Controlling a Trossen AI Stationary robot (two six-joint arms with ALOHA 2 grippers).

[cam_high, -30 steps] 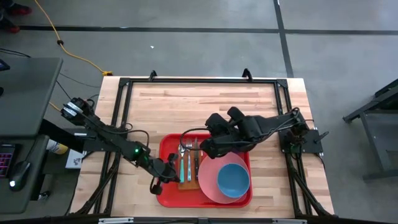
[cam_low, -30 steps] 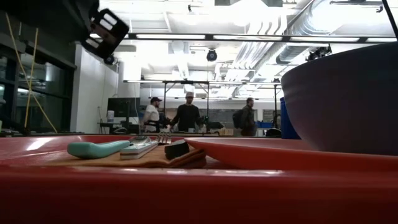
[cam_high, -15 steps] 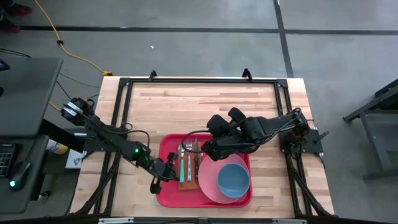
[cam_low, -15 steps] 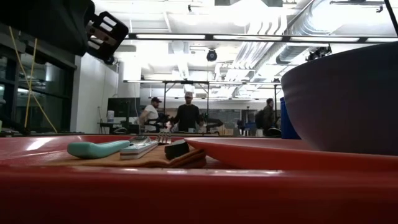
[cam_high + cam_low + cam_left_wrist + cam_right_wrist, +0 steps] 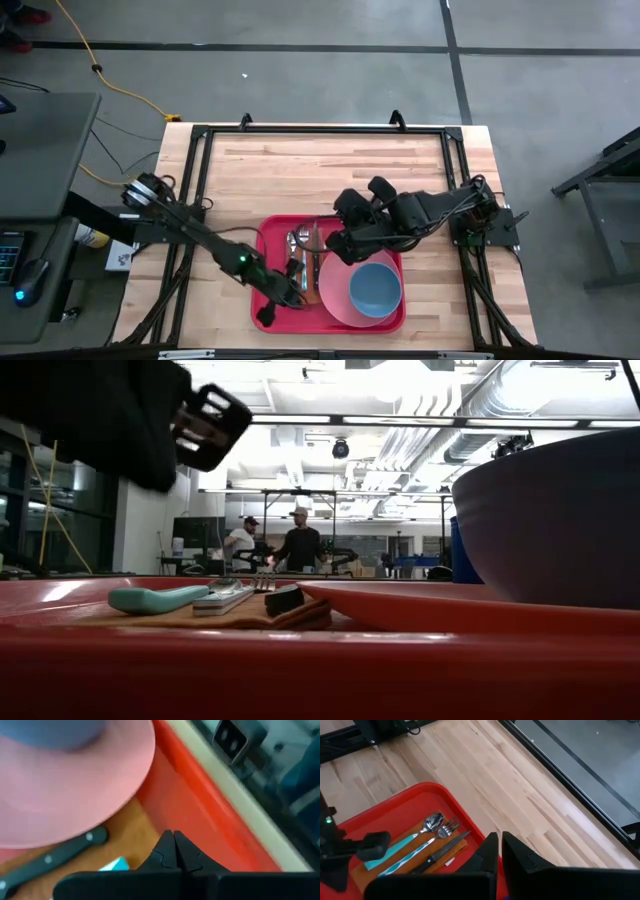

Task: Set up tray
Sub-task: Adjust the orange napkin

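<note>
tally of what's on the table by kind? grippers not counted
tray: 1
plate: 1
bowl: 1
napkin: 1
spoon: 1
fork: 1
knife: 1
Total: 7

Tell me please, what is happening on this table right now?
A two-armed robot is setting up a red tray. On it lie a pink plate holding a blue bowl, and a napkin with a spoon, fork and knife. The left gripper is shut and empty above the napkin near the plate's edge. The right gripper, also shut and empty, hovers over the tray's far edge.
</note>
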